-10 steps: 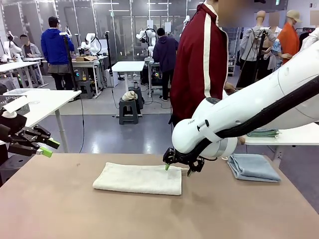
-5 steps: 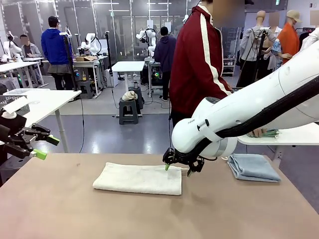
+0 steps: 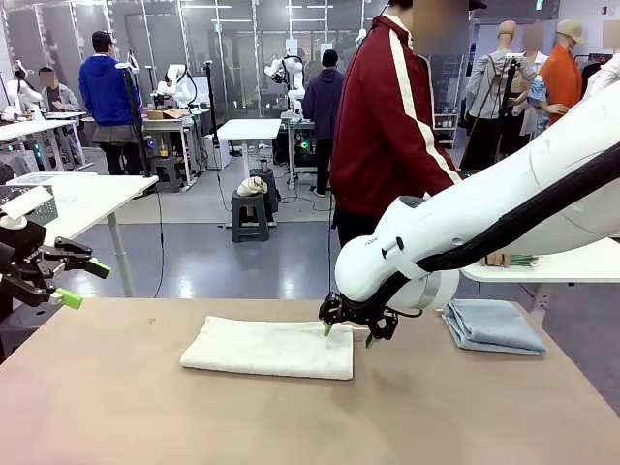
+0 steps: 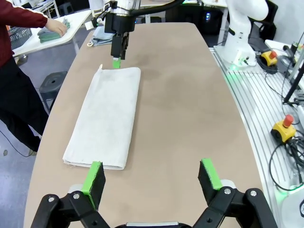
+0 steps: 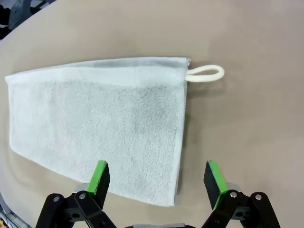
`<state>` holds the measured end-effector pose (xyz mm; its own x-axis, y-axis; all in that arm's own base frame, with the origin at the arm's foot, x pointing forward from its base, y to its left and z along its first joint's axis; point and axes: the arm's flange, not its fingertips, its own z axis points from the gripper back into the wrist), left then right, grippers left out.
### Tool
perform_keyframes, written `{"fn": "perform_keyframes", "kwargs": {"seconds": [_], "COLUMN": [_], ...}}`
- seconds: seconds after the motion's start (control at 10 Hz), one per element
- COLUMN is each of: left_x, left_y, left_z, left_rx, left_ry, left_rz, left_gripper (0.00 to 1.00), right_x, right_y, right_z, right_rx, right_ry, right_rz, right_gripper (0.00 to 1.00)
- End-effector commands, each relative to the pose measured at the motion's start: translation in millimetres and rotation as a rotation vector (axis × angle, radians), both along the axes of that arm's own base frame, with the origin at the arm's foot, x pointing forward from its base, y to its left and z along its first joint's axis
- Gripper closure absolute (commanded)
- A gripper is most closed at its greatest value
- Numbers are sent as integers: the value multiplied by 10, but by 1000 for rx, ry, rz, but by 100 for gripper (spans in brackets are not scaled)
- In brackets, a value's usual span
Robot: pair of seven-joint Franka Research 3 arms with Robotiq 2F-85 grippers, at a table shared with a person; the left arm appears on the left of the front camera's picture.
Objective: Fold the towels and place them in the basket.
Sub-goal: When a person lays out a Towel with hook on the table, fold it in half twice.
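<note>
Well, right tool [image 3: 348,334] above towel [image 3: 266,349] edge

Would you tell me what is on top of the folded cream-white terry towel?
Nothing rests on the cream-white towel; the open right gripper hangs over its looped end. Its inner folds are hidden.

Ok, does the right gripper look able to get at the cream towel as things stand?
Probably yes. The right gripper hangs open just above the right end of the cream towel. In the right wrist view its jaws straddle the towel's short edge. Nothing lies on the towel or in between.
</note>
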<state>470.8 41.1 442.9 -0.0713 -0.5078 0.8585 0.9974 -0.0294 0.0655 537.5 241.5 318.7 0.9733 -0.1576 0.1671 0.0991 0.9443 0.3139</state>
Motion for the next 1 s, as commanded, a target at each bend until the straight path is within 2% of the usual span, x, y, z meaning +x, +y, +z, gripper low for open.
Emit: {"fn": "perform_keyframes", "kwargs": {"seconds": [0.0,0.4,0.5,0.6,0.9], "left_x": [-3,-3,-3,-3,-3], "left_y": [-18,-18,-18,-18,-18], "left_z": [3,3,3,3,3], "left_rx": [-1,-1,-1,-1,-1], "left_ry": [-1,-1,-1,-1,-1], "left_rz": [-4,-4,-4,-4,-4], "left_gripper": [0,0,0,0,0], "right_x": [181,318,320,325,308], "right_y": [103,193,235,268,342], "right_z": [-95,-259,-284,-295,-315], "right_rx": [-25,-69,-78,-75,-110], "right_ry": [-2,5,11,16,31], "right_rz": [-57,-87,-73,-86,-100], "right_gripper": [0,0,7,20,20]}}
